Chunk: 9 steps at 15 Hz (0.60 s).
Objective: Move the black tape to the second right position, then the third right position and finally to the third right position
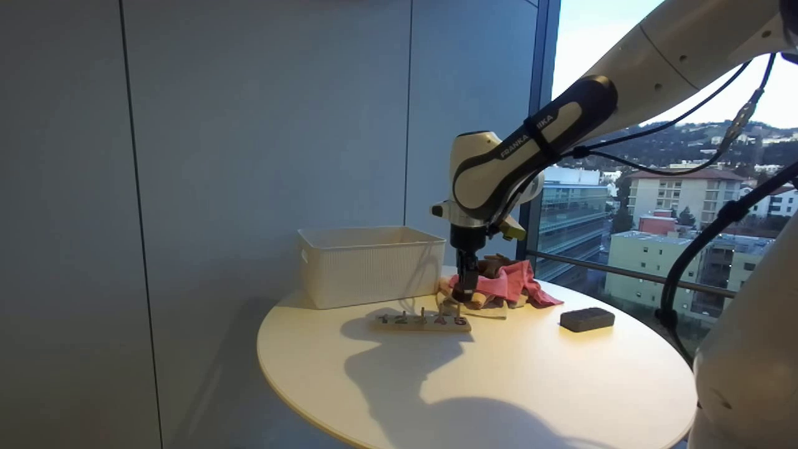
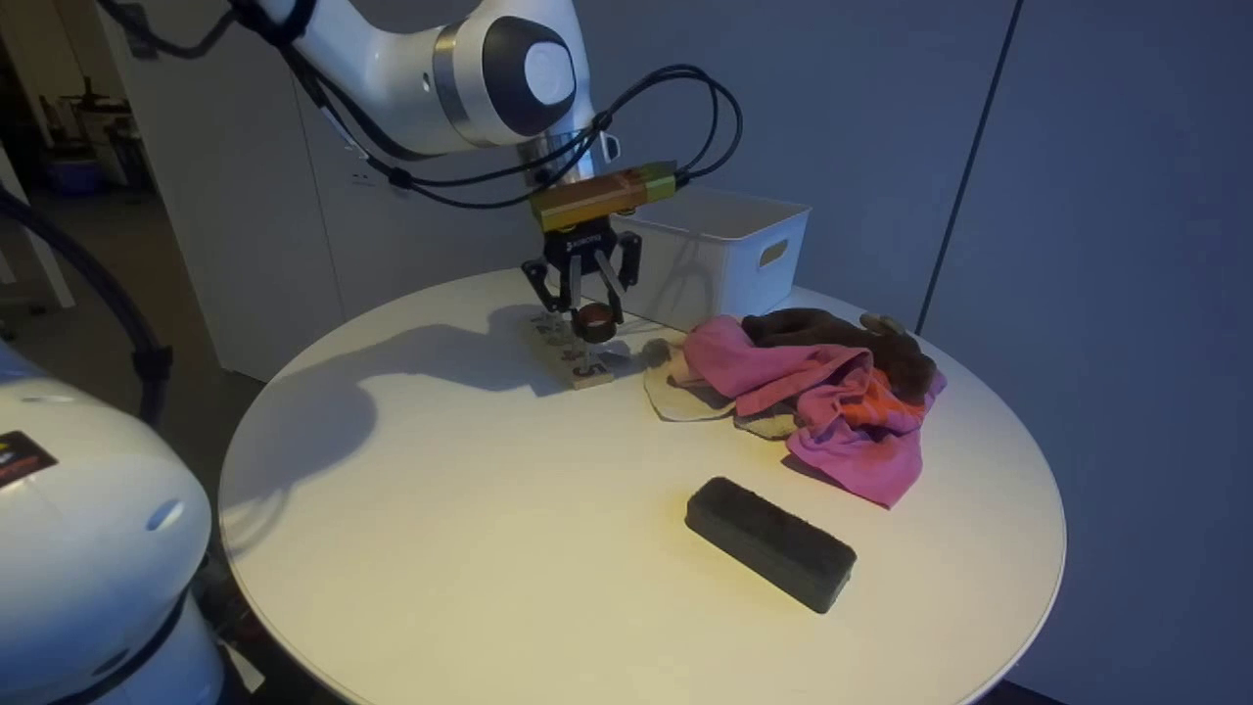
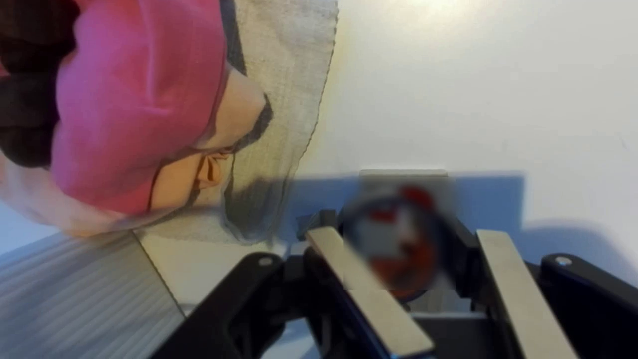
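The black tape [image 2: 594,334] is a small dark roll with a brown inside. My gripper [image 2: 590,315] is shut on it, one finger at each side. In an exterior view the tape [image 1: 462,293] is at the fingertips, over the 5 end of a pale numbered peg board [image 1: 414,327]. The board [image 2: 593,382] also shows in an exterior view, the 5 end facing out. In the wrist view the tape [image 3: 423,264] is blurred between the fingers [image 3: 394,227], with the board's end [image 3: 403,172] below. I cannot tell whether the peg at 5 enters the roll.
A white box [image 1: 374,277] stands behind the board; its wall [image 3: 89,299] shows in the wrist view. A pile of pink, brown and beige cloths [image 2: 783,367] lies close beside the board. A flat black block [image 2: 768,543] lies farther off on the round table [image 2: 470,548].
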Motion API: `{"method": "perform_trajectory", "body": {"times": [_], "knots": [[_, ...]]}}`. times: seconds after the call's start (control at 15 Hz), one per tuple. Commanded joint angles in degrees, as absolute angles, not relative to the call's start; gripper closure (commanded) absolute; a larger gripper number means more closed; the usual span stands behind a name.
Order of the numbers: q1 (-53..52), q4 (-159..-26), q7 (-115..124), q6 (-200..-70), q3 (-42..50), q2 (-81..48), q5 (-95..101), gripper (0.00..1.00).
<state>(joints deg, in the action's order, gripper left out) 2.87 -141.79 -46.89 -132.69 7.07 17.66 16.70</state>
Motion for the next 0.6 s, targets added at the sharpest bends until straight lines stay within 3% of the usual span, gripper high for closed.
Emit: {"method": "perform_trajectory", "body": {"times": [0.0, 0.53], "knots": [[1.6, -144.0, -50.1, -135.7, 6.5, 18.8, 18.8, 0.74], [1.0, -146.4, -52.4, -132.4, 4.1, 24.0, 22.8, 0.74]]}}
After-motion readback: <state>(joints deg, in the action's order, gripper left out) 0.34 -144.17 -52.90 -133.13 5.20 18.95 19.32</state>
